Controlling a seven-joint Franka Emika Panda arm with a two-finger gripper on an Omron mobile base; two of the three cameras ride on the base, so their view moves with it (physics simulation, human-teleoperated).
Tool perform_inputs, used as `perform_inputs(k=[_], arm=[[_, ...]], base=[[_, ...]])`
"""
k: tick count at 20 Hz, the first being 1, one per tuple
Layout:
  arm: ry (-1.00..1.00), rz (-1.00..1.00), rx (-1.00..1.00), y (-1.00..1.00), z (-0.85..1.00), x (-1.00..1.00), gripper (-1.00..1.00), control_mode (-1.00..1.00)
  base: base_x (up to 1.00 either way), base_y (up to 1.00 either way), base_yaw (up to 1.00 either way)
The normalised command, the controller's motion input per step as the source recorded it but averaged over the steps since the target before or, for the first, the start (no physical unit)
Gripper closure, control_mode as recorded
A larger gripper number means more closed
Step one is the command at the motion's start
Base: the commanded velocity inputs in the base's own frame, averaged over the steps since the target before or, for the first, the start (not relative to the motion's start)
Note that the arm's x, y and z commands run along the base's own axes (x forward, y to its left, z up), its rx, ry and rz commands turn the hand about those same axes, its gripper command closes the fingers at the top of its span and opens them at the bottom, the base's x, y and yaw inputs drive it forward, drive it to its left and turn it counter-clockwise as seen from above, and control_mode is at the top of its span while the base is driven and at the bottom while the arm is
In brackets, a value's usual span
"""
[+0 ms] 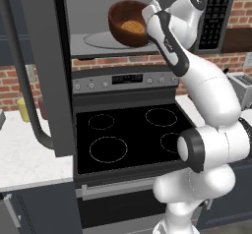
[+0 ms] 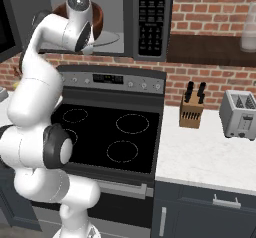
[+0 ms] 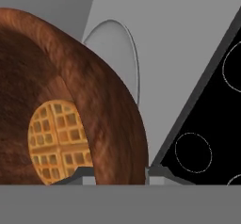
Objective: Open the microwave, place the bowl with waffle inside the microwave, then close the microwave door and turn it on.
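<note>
Gripper (image 3: 116, 175) clamped on the bowl (image 1: 127, 21) rim, one finger inside, one outside; waffle (image 3: 59, 140) lies inside, beside the inner finger. Bowl hangs tilted over the turntable (image 3: 117, 53) in the microwave (image 1: 98, 12). Judgement: level it, lower fully, then release.

The bowl (image 3: 108, 110) looks like dark brown wood with a streaky grain and a dull sheen. The waffle (image 3: 56, 140) is golden and gridded, matt. The microwave (image 1: 91, 12) interior is smooth flat grey, its turntable (image 3: 117, 53) pale glass. The stove (image 1: 128, 134) top is glossy black; the bench (image 2: 200, 152) is speckled white stone.
</note>
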Motion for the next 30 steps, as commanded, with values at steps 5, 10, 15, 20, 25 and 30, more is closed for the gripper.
perform_inputs(k=[5, 10, 15, 20, 25, 30], arm=[[0.00, -0.08, 0.00, 0.11, 0.00, 0.70, 1.00, -1.00], [0.00, -0.04, 0.00, 0.12, -0.09, 0.56, 1.00, -1.00], [0.00, 0.00, 0.00, 0.17, -0.25, 0.17, 1.00, -1.00], [0.01, 0.00, 0.00, 0.23, -0.42, 0.00, -1.00, -1.00], [0.00, 0.00, 0.00, 0.05, -0.31, 0.09, -1.00, -1.00], [0.00, 0.00, 0.00, 0.00, -0.08, 0.01, -1.00, -1.00]], base=[[0.00, 0.00, 0.00], [0.00, 0.00, 0.00], [0.00, 0.00, 0.00], [0.00, 0.00, 0.00], [0.00, 0.00, 0.00], [0.00, 0.00, 0.00]])
